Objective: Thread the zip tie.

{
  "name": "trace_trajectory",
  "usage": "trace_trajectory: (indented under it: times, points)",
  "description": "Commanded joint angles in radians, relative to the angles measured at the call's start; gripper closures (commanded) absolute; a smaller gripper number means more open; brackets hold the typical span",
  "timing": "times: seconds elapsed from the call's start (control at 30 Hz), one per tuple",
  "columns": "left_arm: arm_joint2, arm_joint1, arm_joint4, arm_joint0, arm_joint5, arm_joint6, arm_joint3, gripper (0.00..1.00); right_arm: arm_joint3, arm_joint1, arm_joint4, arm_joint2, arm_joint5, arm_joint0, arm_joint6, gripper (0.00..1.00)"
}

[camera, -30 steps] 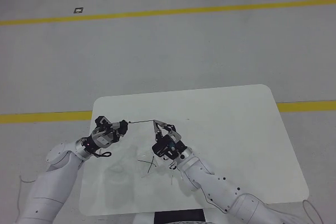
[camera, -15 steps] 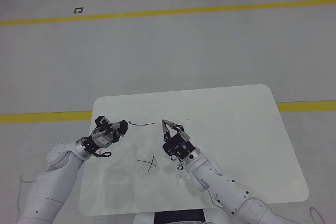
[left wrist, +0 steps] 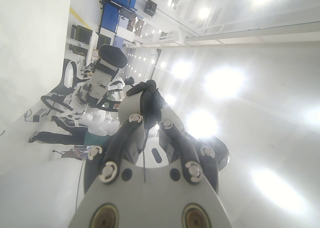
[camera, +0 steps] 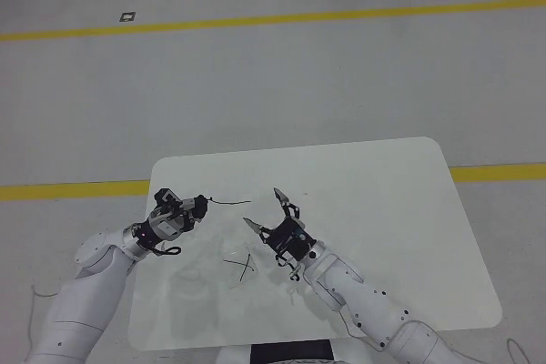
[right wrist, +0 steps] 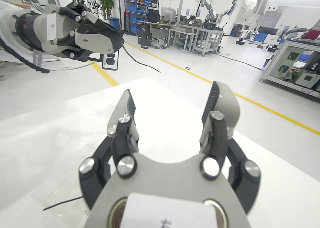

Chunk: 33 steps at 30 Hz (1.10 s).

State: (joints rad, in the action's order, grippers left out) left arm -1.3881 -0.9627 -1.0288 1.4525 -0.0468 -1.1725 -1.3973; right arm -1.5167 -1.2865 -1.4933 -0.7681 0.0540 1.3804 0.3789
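two grippers (camera: 201, 202) (camera: 260, 207), one held zip tie (camera: 229, 201)

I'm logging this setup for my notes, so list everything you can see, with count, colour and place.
table: one, white, under both arms.
held zip tie: one, black, clamped in the left gripper, tail pointing toward the right gripper.
loose zip ties: apparently two, black, crossed on the table between the arms.
floor lines: two, yellow, beyond and beside the table.
floor marker: one, dark-edged square, far floor.
left gripper: shut on the held zip tie.
right gripper: open, empty, just clear of the tail's tip.
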Motion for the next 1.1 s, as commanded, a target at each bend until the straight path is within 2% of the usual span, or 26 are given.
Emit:
trace_trajectory:
  times: [0.0,0.03,0.13,0.17,0.3,0.43,0.8,0.87,1.07]
  points:
    - [0.0,0.0,0.0,0.0,0.0,0.0,0.0,1.0,-0.014,0.002,0.057,-0.022,-0.034,0.011,0.016,0.0]
    - [0.0,0.0,0.0,0.0,0.0,0.0,0.0,1.0,-0.016,0.004,0.116,-0.043,-0.081,0.019,0.04,0.0]
    - [0.0,0.0,0.0,0.0,0.0,0.0,0.0,1.0,-0.014,0.012,0.205,-0.087,-0.186,0.031,0.071,0.0]
    - [0.0,0.0,0.0,0.0,0.0,0.0,0.0,1.0,-0.013,0.015,0.258,-0.102,-0.246,0.037,0.066,0.0]
    - [0.0,0.0,0.0,0.0,0.0,0.0,0.0,1.0,-0.017,0.023,0.388,-0.143,-0.394,0.047,0.044,0.0]
    - [0.0,0.0,0.0,0.0,0.0,0.0,0.0,1.0,-0.048,0.034,0.503,-0.109,-0.394,0.045,0.038,0.0]
    - [0.0,0.0,0.0,0.0,0.0,0.0,0.0,1.0,-0.048,0.034,0.503,-0.109,-0.394,0.045,0.038,0.0]
    - [0.003,-0.002,-0.003,0.0,0.006,0.013,-0.017,1.0,-0.048,0.034,0.503,-0.109,-0.394,0.045,0.038,0.0]
    - [-0.014,0.0,-0.006,0.012,0.044,-0.034,-0.071,1.0,-0.048,0.034,0.503,-0.109,-0.394,0.045,0.038,0.0]
